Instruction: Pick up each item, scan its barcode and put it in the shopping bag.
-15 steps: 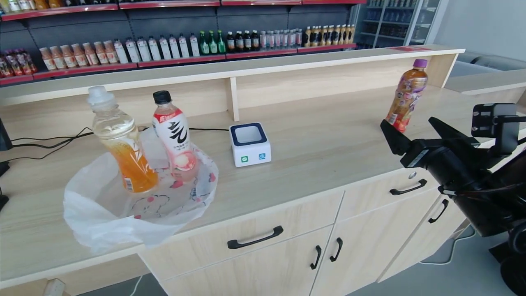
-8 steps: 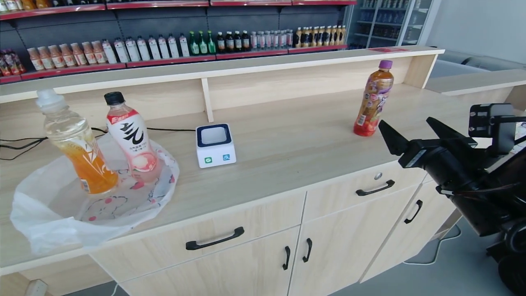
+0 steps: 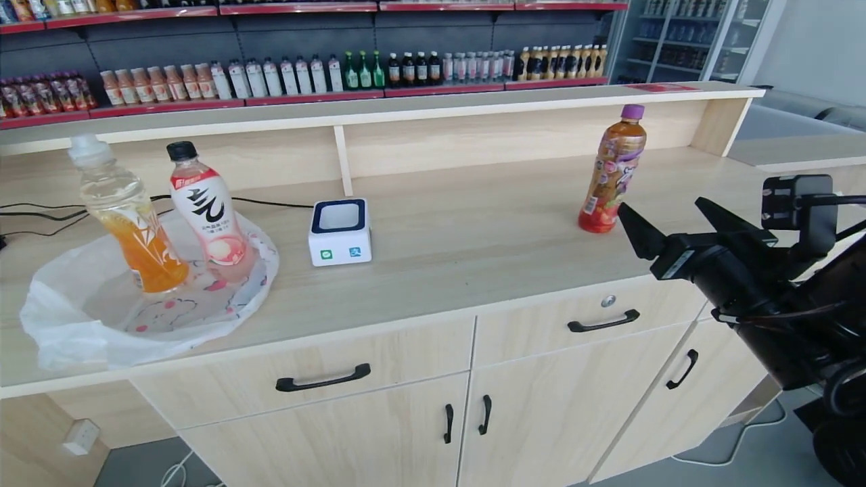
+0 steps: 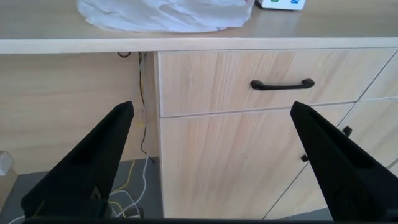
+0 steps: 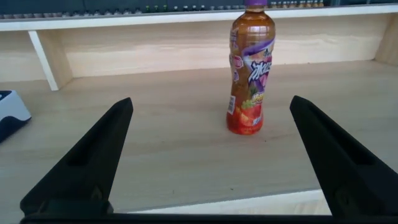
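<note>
Nothing legible enough to read. Only bold black brush characters on the white label of the pink bottle [image 3: 208,218], and small green and blue square icons on the front of the scanner [image 3: 340,237].

Head camera overlooks the counter [image 3: 473,243]; right wrist camera shares its purple-capped bottle [image 3: 612,169], nearer.

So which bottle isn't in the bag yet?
The purple-capped bottle, alone near the right end effector; the orange bottle and pink bottle stand in the shopping bag.
</note>
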